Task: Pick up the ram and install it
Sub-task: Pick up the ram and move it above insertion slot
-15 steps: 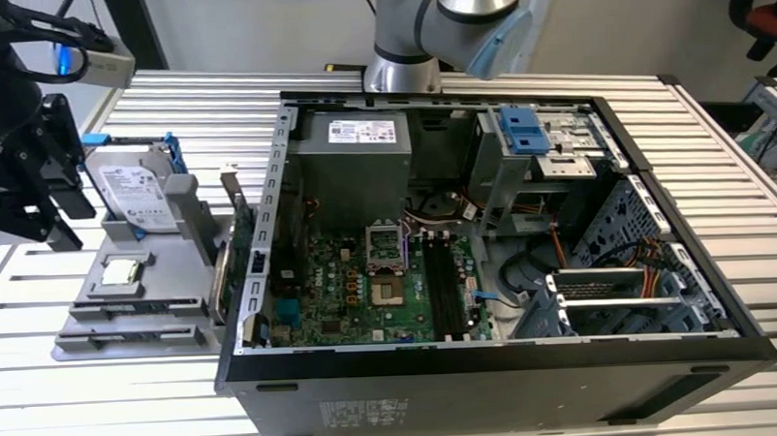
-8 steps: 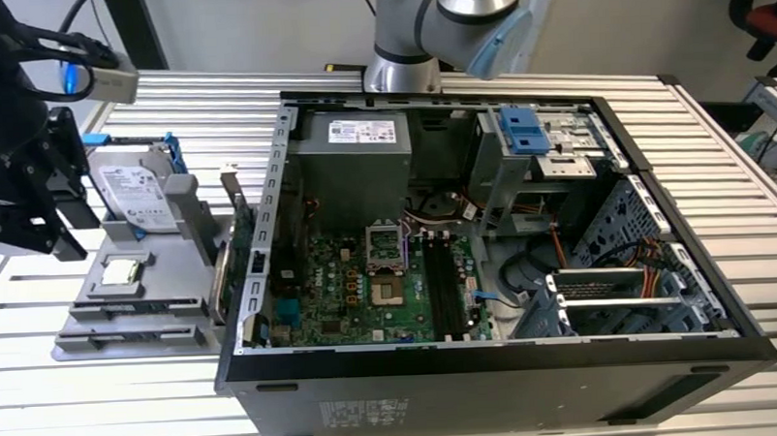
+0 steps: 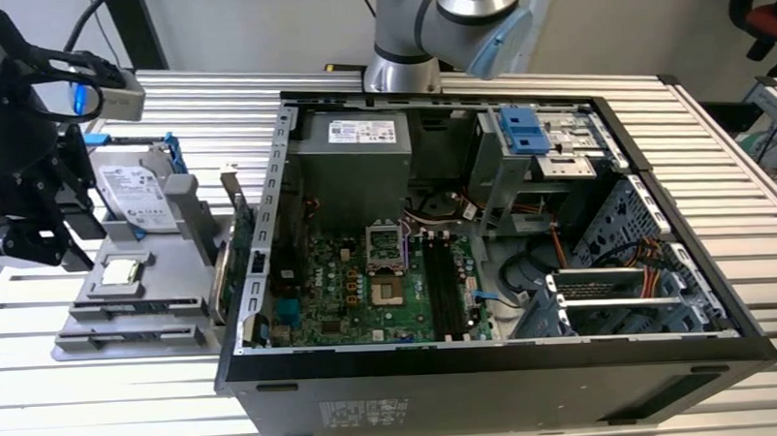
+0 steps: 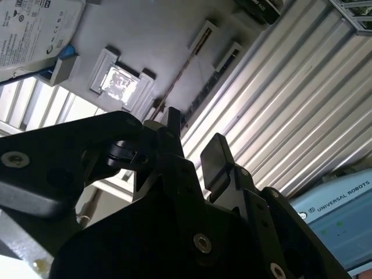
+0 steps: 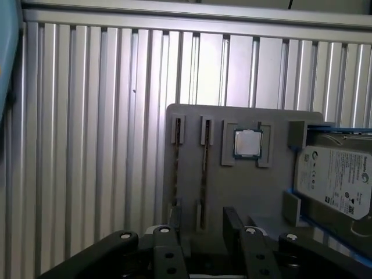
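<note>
The ram (image 5: 204,174) is a thin dark stick standing on edge in a slot of the grey holder tray (image 5: 256,192). In the second wrist view the ram (image 4: 181,80) shows as a narrow line on the same tray. My gripper (image 5: 203,241) hangs above the tray's near end, open, with one finger on either side of the ram's line and apart from it. The two black fingers (image 4: 216,152) hold nothing between them. In the exterior view the gripper (image 3: 47,235) is at the far left, over the grey tray (image 3: 127,319).
An open computer case (image 3: 497,360) lies on the slatted metal table (image 3: 749,167), its motherboard with long black memory slots (image 3: 449,284) exposed. On the tray sit a hard drive (image 3: 136,193) in a blue frame and a processor chip (image 5: 247,143). A green expansion card (image 3: 241,233) stands beside the case.
</note>
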